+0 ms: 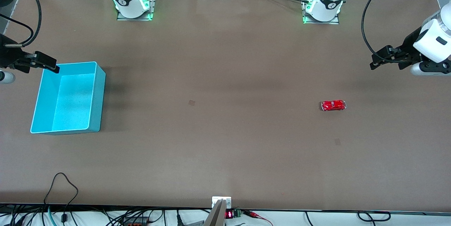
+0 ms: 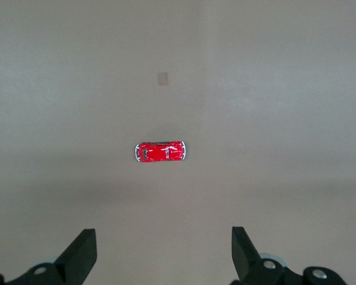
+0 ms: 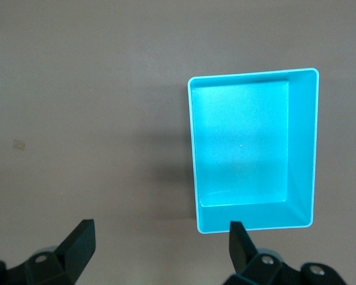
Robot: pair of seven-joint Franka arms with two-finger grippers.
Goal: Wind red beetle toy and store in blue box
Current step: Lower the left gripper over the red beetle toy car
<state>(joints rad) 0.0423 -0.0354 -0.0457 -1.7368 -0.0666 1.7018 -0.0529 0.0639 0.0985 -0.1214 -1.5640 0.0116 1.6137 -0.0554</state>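
Blue box [image 1: 99,94]: on the brown table [image 1: 218,113], toward the right arm's end, nothing inside it.
Red beetle toy [image 1: 333,105]: on its wheels on the table, toward the left arm's end, well apart from the box, nothing touching it.
Right gripper [image 1: 53,67]: up over the box's corner, fingers spread, holding nothing.
Left gripper [image 1: 374,62]: up over the table at the left arm's end, fingers [image 2: 80,254] wide apart, nothing held.
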